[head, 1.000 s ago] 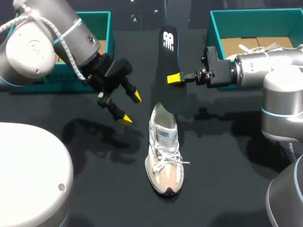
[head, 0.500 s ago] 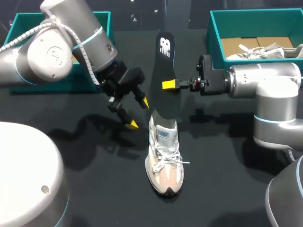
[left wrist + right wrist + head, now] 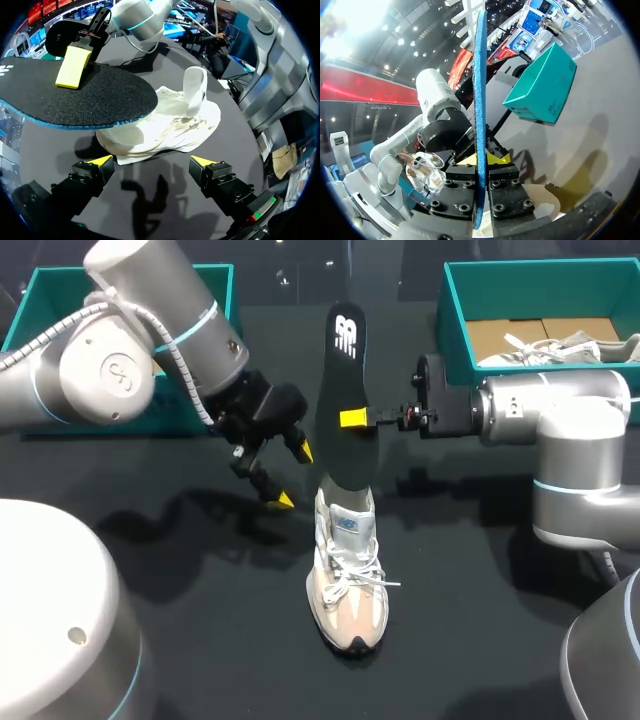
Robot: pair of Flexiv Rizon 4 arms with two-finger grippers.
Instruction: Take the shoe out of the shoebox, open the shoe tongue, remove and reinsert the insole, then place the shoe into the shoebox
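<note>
A beige and white shoe (image 3: 346, 580) lies on the black table, toe toward the front edge. A black insole (image 3: 343, 390) stands nearly on end above its heel, lower end at the shoe's opening. My right gripper (image 3: 356, 419) is shut on the insole's middle, and in the right wrist view the insole's blue edge (image 3: 480, 90) runs between the right gripper (image 3: 480, 167) fingers. My left gripper (image 3: 291, 476) hangs open just left of the heel, touching nothing. From the left wrist, the left gripper (image 3: 152, 162) faces the shoe (image 3: 170, 125), with the insole (image 3: 75, 97) above it.
A teal shoebox (image 3: 455, 310) at the back right holds another pale shoe (image 3: 565, 342). A second teal box (image 3: 222, 295) stands at the back left, partly hidden by my left arm; it also shows as a teal box (image 3: 540, 87) ahead of the right gripper.
My left arm swung right, bringing its open gripper close to the shoe's heel. My right gripper shifted the insole left, so its lower end now meets the heel opening.
</note>
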